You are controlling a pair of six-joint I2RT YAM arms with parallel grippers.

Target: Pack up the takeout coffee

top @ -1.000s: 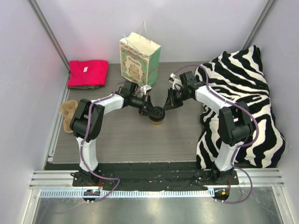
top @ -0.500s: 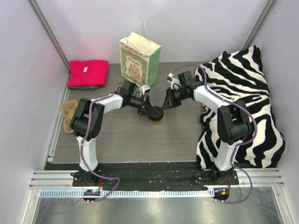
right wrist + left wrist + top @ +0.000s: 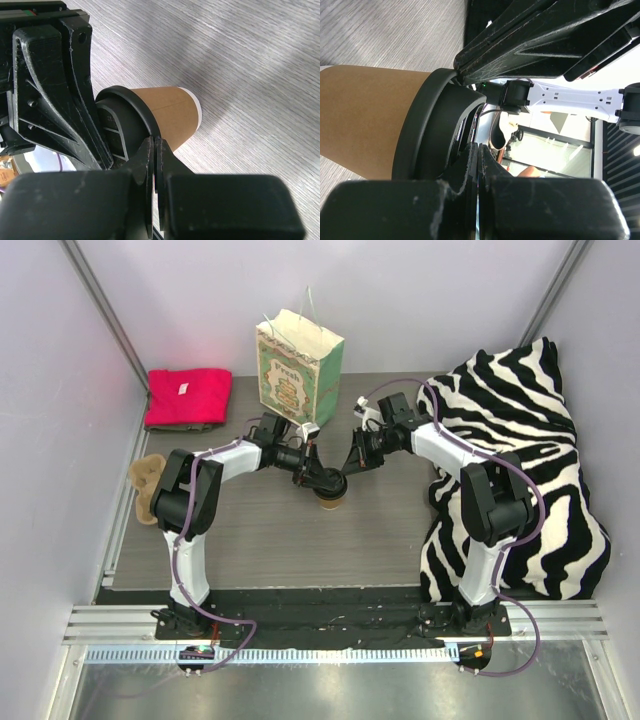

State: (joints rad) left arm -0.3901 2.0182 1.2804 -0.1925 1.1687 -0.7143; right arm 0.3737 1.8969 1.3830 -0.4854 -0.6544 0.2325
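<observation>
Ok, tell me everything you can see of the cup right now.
The cup is small, tan kraft paper with a pale base rim and a side seam, capped by a black plastic lid. It stands upright on the grey table, near the bag. The left gripper and right gripper, both shut, seem to touch the lid's rim from opposite sides.

We see 1 tan paper cup (image 3: 170, 112) upright on the grey table (image 3: 260, 60), black lid (image 3: 131, 107) on its rim.

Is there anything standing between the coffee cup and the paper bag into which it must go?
No loose object does. Only the left arm crosses the table between the cup and the paper bag behind it.
</observation>
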